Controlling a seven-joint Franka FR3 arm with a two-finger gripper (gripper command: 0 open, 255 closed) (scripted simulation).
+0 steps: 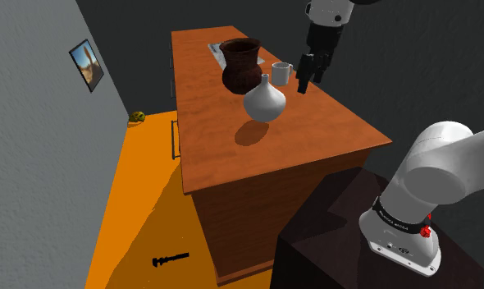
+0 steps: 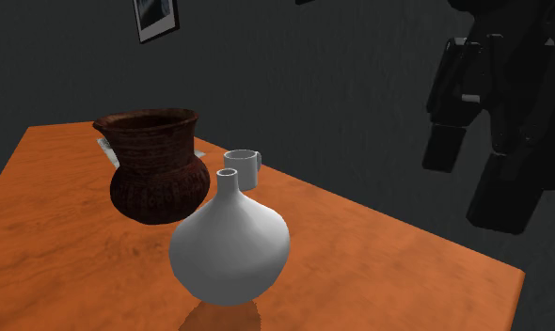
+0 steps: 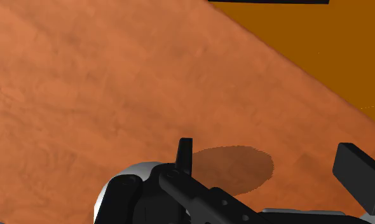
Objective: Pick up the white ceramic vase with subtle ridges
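Note:
The white vase [image 1: 265, 100] has a round belly and a narrow neck, and stands upright on the wooden table [image 1: 314, 135]. In the second exterior view the vase [image 2: 230, 243] is in front of a dark brown ridged pot [image 2: 155, 165]. My black gripper [image 1: 311, 76] hangs open in the air to the shoulder view's right of the vase, above the table and apart from it. Its fingers [image 2: 445, 150] stand wide apart with nothing between them. In the wrist view the gripper [image 3: 272, 164] looks down on bare tabletop, and a part of the vase [image 3: 114, 188] shows behind one finger's base.
A small white mug [image 1: 281, 73] stands between the brown pot [image 1: 242, 64] and my gripper. The table's near edge [image 1: 289, 164] drops to an orange floor [image 1: 142, 197], where a small black object [image 1: 170, 259] lies. The stand [image 1: 331, 238] is at lower right.

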